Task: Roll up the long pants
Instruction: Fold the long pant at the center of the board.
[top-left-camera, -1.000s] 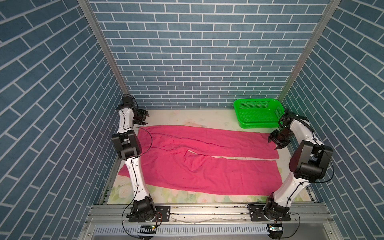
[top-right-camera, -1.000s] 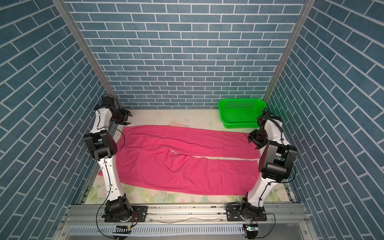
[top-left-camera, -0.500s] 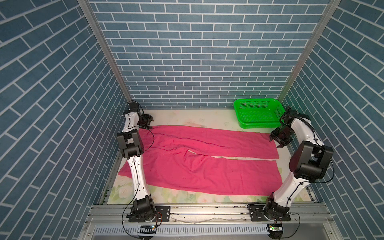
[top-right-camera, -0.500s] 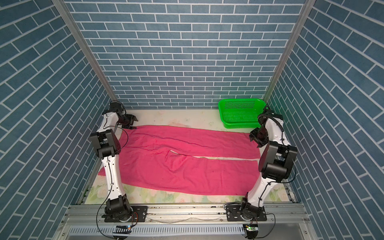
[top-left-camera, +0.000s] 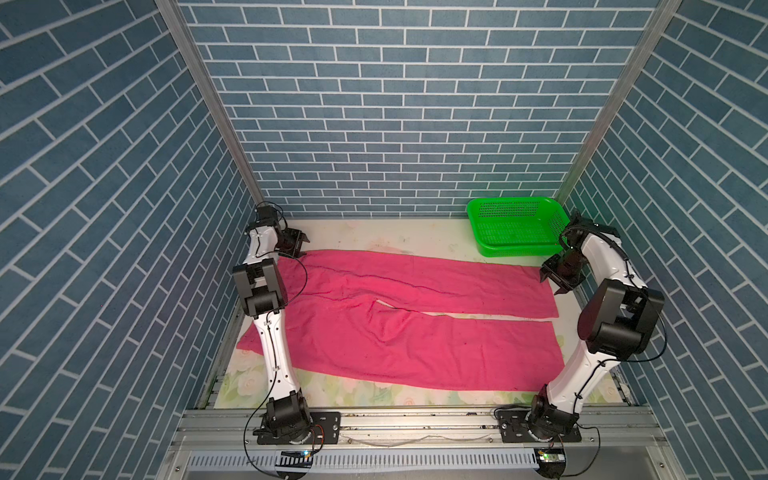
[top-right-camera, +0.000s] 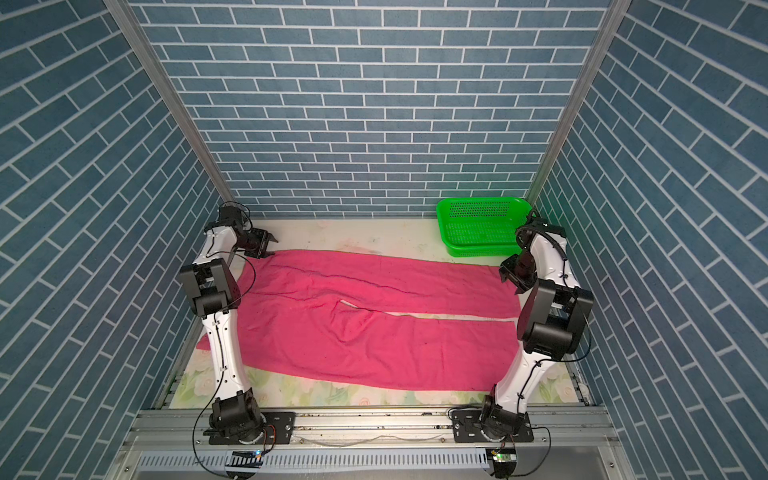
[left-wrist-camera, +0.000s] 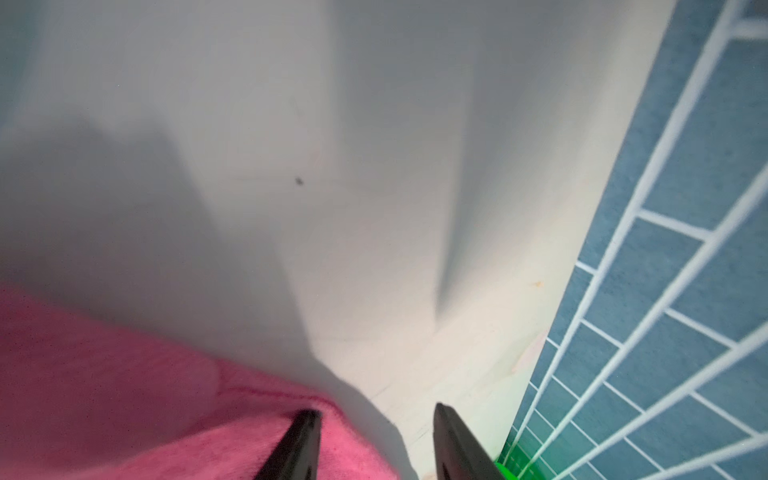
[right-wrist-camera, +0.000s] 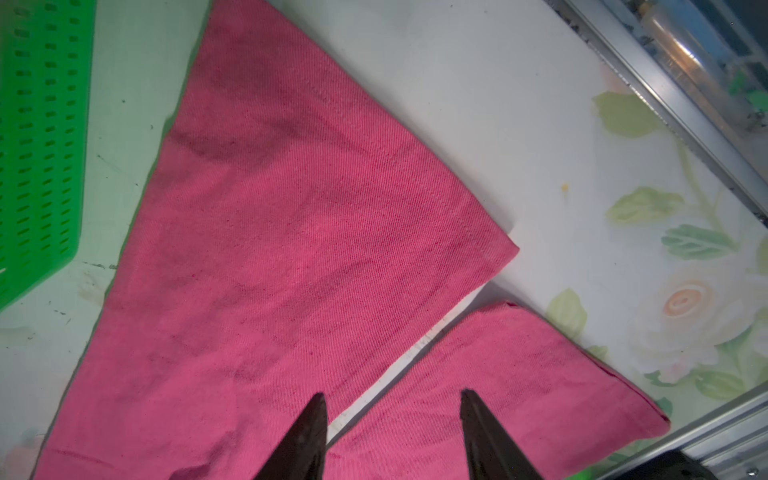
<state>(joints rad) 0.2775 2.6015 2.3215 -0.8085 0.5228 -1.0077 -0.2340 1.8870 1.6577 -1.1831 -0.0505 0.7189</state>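
Both empty and parted, my left gripper and right gripper should pinch the pants' far edge together, evenly.

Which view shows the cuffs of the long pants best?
Right wrist view: both cuffs of the long pants lie close and sharp. Both top views show them small; the left wrist shows only a blurred corner.

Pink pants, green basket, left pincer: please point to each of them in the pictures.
pink pants (top-left-camera: 415, 353): in a top view, middle of the nearer leg.
green basket (top-left-camera: 515, 224): in a top view, its bare floor.
left pincer (top-left-camera: 303, 245): in a top view, midway between its tips.
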